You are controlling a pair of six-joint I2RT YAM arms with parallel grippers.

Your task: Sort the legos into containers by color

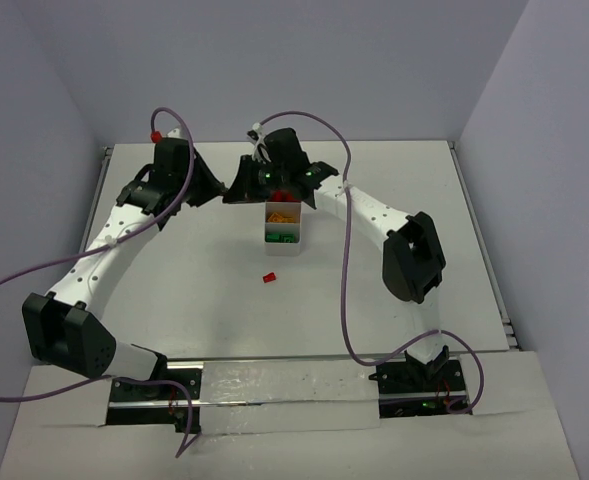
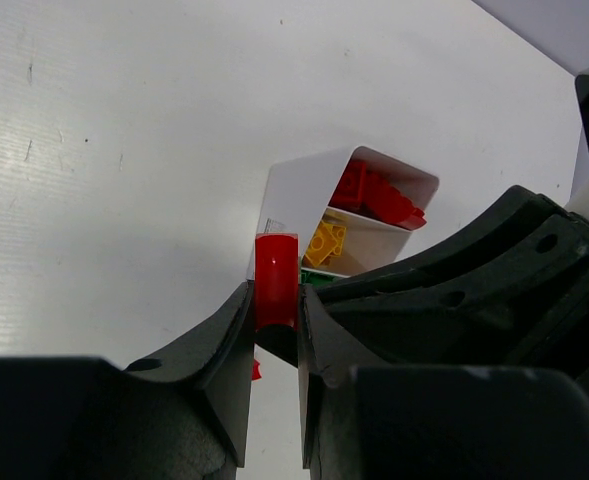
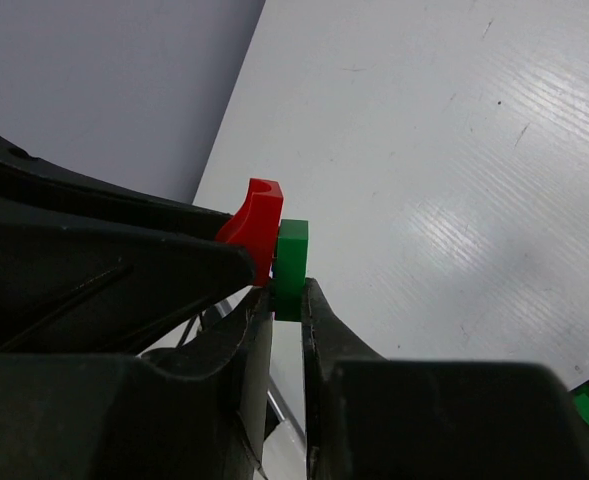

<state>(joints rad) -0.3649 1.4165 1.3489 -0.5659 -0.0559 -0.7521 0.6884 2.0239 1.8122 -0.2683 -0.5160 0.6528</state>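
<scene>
My left gripper [image 2: 275,303] is shut on a red lego [image 2: 276,275]. My right gripper [image 3: 288,290] is shut on a green lego [image 3: 292,255] that is pressed against the red lego [image 3: 257,222], so both hold one two-colour stack. In the top view the two grippers, left [image 1: 236,190] and right [image 1: 264,183], meet just left of the far end of the white tray [image 1: 302,232]. The tray [image 2: 299,190] holds red legos [image 2: 376,196] in its far compartment, yellow legos [image 2: 324,240] in the middle one and green legos [image 1: 282,238] in the near one. One loose red lego [image 1: 269,277] lies on the table in front of the tray.
The white table [image 1: 174,290] is walled in by grey panels on three sides. Purple cables [image 1: 346,280] run over it from both arms. The right arm's elbow [image 1: 414,258] hangs over the right half.
</scene>
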